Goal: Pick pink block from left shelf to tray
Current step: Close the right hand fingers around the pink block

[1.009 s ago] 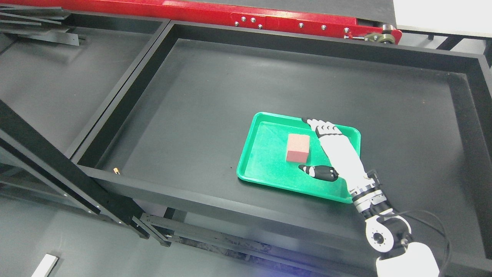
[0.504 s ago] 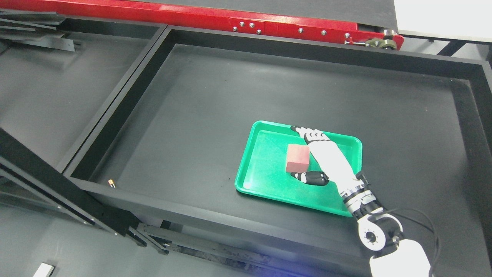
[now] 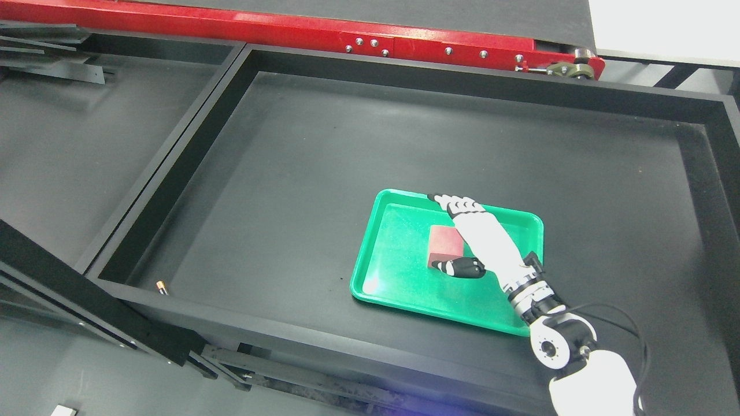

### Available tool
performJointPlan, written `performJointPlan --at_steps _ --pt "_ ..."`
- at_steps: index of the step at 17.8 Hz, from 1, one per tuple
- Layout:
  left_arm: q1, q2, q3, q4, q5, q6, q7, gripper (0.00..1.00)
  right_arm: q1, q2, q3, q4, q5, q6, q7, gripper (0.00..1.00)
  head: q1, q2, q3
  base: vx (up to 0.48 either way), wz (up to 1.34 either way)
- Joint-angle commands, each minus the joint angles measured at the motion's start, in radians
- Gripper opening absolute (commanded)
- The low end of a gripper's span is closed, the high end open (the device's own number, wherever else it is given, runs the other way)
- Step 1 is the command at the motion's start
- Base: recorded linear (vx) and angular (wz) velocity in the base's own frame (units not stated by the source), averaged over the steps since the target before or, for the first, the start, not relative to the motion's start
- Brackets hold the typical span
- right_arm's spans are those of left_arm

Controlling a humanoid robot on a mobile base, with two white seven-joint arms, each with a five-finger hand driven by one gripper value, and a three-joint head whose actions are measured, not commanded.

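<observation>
Already your block (image 3: 444,242) sits inside the tray (image 3: 399,289), near its middle. Your right hand (image 3: 462,242) lies spread beside it, fingers (image 3: 457,204) past the block, thumb at its near side, gripping nothing. Grasping the block seems next.

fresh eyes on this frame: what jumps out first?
The bright green tray stands out, right of centre on the floor of the big black bin. On it sits a pink block, with the white right hand spread around it, thumb at its near side; contact can't be judged. A red rail runs along the top edge.
</observation>
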Motion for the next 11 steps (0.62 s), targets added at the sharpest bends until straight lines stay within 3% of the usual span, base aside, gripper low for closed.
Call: performJointPlan --at_steps 1,11 --pt "-0.029 0.017 0.0 -0.017 0.0 0.0 0.001 1.0 -0.001 -0.016 0.042 0.063 0.028 -0.006 0.007 0.98 0.0 0.0 0.0 0.0 0.0" --pt "-0.029 0.017 0.0 -0.017 0.0 0.0 0.001 1.0 -0.022 -0.016 0.043 0.116 0.071 -0.003 0.021 0.95 0.0 0.0 0.0 0.0 0.0"
